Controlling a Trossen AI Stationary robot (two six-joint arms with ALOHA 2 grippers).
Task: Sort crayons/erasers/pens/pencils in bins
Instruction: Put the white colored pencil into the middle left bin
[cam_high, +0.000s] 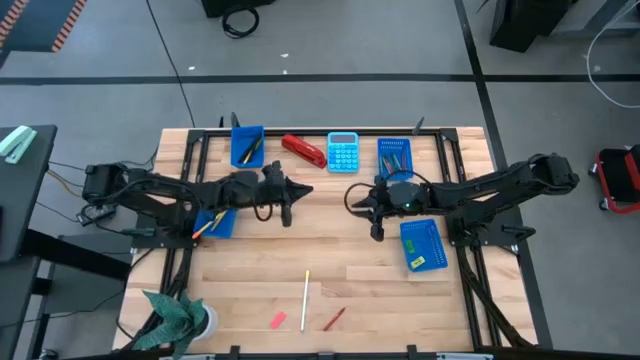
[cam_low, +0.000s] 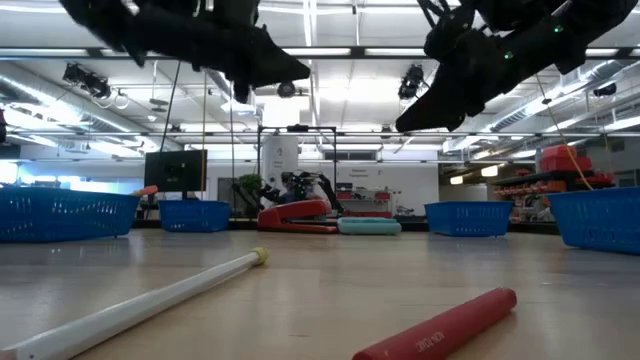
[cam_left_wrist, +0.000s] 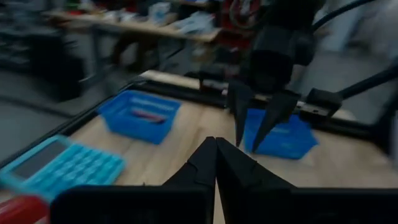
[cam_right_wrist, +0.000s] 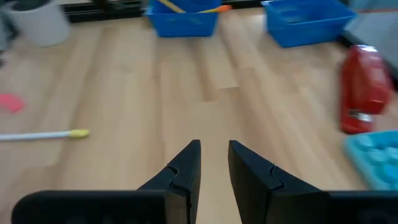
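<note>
A white pencil (cam_high: 305, 298), a red crayon (cam_high: 333, 318) and a pink eraser (cam_high: 278, 320) lie flat on the wood near the table's front edge. Four blue bins stand on the table: far left (cam_high: 247, 145) with dark pens, far right (cam_high: 393, 155), left (cam_high: 213, 222) with orange and yellow pencils, right (cam_high: 424, 246) with a yellow and a green eraser. My left gripper (cam_high: 303, 191) hangs shut and empty above the table's middle, pointing right. My right gripper (cam_right_wrist: 214, 152) faces it, open and empty, tilted down over bare wood.
A red stapler (cam_high: 303, 150) and a light-blue calculator (cam_high: 343, 152) lie at the far edge between the two far bins. A white cup with a green thing in it (cam_high: 180, 318) stands at the near left corner. Bare wood spans the table's middle.
</note>
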